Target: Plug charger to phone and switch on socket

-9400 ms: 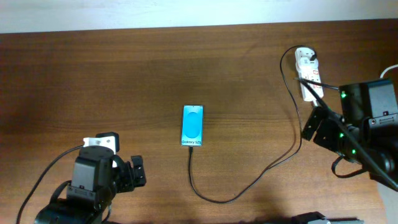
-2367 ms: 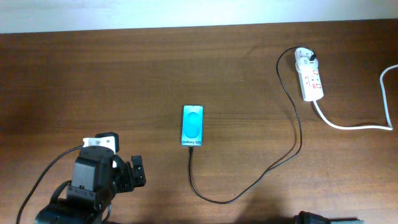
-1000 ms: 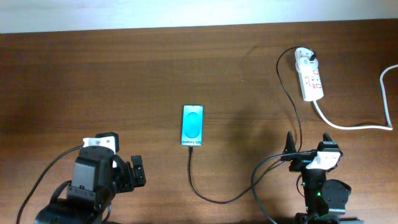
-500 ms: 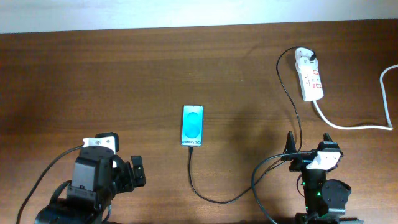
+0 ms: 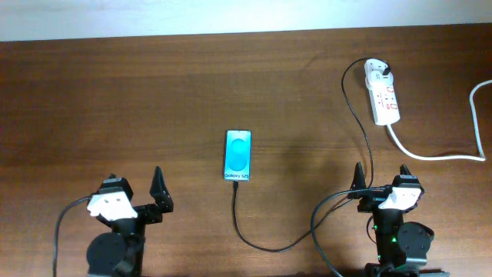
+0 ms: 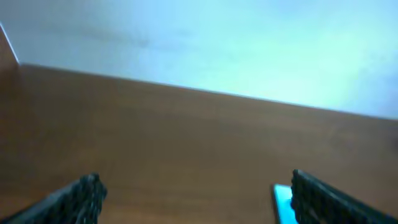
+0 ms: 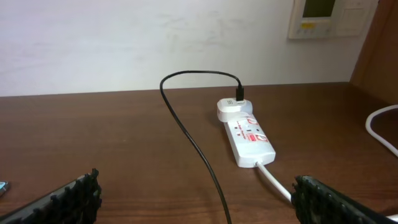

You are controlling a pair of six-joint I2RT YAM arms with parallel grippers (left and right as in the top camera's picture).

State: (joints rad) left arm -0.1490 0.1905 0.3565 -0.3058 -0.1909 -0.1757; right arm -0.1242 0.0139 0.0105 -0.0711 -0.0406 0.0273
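The phone (image 5: 238, 155) lies in the middle of the table, blue screen up; a sliver of it shows in the left wrist view (image 6: 283, 202). The black charger cable (image 5: 350, 192) runs from the phone's near end, loops right and rises to its plug in the white socket strip (image 5: 383, 93). The strip (image 7: 249, 139) and cable (image 7: 196, 144) also show in the right wrist view. My left gripper (image 5: 137, 185) is open and empty at the front left. My right gripper (image 5: 380, 177) is open and empty at the front right, the cable passing between its fingers' line of sight.
The strip's thick white cord (image 5: 442, 157) runs off to the right edge. A white wall stands behind the table (image 7: 124, 124), with a wall panel (image 7: 329, 17) at upper right. A wooden board (image 7: 379, 56) rises at the far right.
The right arm left the socket strip, went out of view, then settled at the front right. In the last half second the left arm shifted to an upright pose with fingers spread wide.
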